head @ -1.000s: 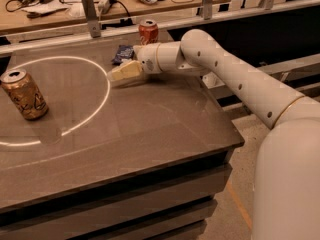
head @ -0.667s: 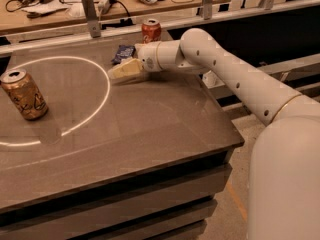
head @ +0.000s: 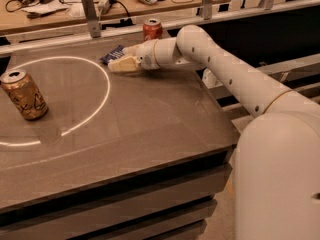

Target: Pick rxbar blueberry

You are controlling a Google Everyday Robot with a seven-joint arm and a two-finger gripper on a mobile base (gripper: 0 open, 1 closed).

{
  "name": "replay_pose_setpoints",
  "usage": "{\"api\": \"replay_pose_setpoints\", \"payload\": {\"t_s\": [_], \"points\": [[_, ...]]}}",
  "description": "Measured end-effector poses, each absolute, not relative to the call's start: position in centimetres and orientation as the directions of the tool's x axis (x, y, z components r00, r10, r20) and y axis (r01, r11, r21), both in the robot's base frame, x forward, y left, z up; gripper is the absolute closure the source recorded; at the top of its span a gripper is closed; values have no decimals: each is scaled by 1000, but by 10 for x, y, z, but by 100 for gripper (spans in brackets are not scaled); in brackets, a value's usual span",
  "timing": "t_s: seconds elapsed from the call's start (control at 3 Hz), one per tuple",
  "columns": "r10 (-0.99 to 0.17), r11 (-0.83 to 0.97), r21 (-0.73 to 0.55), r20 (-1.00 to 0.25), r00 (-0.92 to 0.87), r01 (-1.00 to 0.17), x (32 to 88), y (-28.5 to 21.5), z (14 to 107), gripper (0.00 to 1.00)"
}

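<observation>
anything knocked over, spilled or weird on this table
Nothing stands out: the gold-brown can and the red can stand unspilled on the table, and the rxbar blueberry lies flat near the back, partly covered by the gripper.

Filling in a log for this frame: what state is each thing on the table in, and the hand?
rxbar blueberry: lying flat near the far edge of the table, partly hidden.
hand: low over the table, covering part of the bar.
red can: upright at the far edge.
gold-brown can: upright at the left, alone.
</observation>
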State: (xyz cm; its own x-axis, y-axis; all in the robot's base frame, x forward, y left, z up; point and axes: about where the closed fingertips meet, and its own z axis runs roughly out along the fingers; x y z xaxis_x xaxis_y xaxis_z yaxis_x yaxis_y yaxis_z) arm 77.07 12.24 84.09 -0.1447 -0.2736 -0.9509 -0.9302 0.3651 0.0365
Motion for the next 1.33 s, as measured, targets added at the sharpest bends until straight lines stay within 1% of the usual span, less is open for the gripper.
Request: {"api": "replay_pose_setpoints", "payload": {"t_s": [0.33,0.67,1.0,1.33], "points": [[-287,349,37,-947,-145,-936,772,127,838,64],[-297,324,26,-946,-128,-946,771,132,840,62],[-291,315,18,-950,-115,-949,772,132,843,39],[-294,318,-7,-952,-92,-948,782,129,854,8]]}}
